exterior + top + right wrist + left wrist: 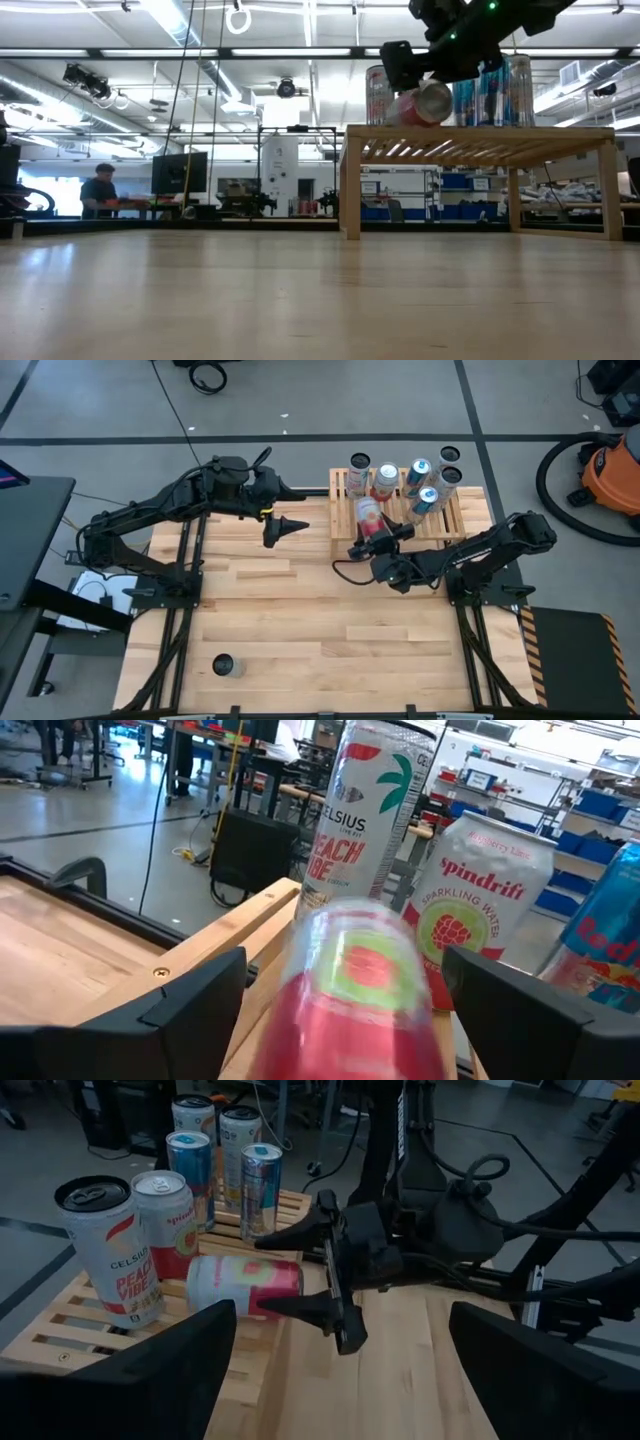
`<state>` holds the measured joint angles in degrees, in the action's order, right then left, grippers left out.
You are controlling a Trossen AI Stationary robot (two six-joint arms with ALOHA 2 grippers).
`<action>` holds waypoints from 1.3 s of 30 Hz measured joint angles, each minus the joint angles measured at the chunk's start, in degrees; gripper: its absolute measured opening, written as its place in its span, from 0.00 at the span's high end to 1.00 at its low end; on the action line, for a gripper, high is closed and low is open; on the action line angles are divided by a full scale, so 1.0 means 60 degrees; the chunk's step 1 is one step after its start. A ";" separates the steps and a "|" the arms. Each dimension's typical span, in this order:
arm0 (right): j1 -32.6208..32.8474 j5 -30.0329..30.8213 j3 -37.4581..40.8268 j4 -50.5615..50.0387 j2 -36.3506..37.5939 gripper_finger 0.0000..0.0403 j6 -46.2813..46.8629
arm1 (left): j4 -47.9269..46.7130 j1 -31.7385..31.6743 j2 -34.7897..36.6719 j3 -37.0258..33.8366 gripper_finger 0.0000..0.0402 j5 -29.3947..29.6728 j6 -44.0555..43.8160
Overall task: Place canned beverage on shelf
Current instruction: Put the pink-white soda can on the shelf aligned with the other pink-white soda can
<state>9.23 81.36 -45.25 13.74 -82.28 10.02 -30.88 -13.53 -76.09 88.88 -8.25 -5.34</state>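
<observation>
- High view: the right gripper (366, 547) reaches to the near edge of the shelf (411, 516), its fingers spread apart. Just ahead of its tips, a pink can (370, 515) lies on its side on the slats. Beyond that can stand six upright cans; a dark-topped one (450, 456) is farthest from the gripper. The left gripper (283, 528) hovers over the table (300, 610), well off to the side of the right gripper, and its fingers look open. One small dark can (226, 665) stands alone near the table's front edge.
- Low view: the right gripper (400, 70) hangs above the shelf (480, 140) with the pink can (425, 103) tipped on its side just below it, resting on the slats. A person (100, 190) stands far off in the room.
- Left wrist view: the right gripper (290, 1272) shows open, both fingertips at the end of the lying pink can (245, 1284) and not clamped on it. Past it stands a Celsius can (105, 1245).
- Right wrist view: the pink can (355, 990) lies directly in front, between the open fingers (190, 1000). Behind it stand a Celsius can (365, 820) and a Spindrift can (475, 890).
</observation>
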 joint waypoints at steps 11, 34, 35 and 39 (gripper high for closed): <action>-0.0005 -0.0232 -0.0072 0.1598 0.0000 0.14 -0.2093 | -0.0166 -0.0001 0.0000 -0.0002 0.08 0.0000 0.0000; 0.1265 0.1442 -0.2780 0.2338 -0.0001 0.14 -0.5227 | -0.0421 0.0001 0.0000 -0.0003 0.08 0.0000 -0.0075; 0.1315 0.1442 -0.2889 0.2349 -0.0002 0.14 -0.5330 | -0.0423 0.0003 0.0000 0.0001 0.08 0.0000 -0.0074; 0.1400 0.1442 -0.3207 0.2343 -0.0003 0.14 -0.5715 | -0.0535 0.0002 0.0000 -0.0001 0.08 0.0002 -0.0179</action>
<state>17.63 90.02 -64.50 27.80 -82.30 -24.28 -34.09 -13.52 -76.09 88.87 -8.24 -6.42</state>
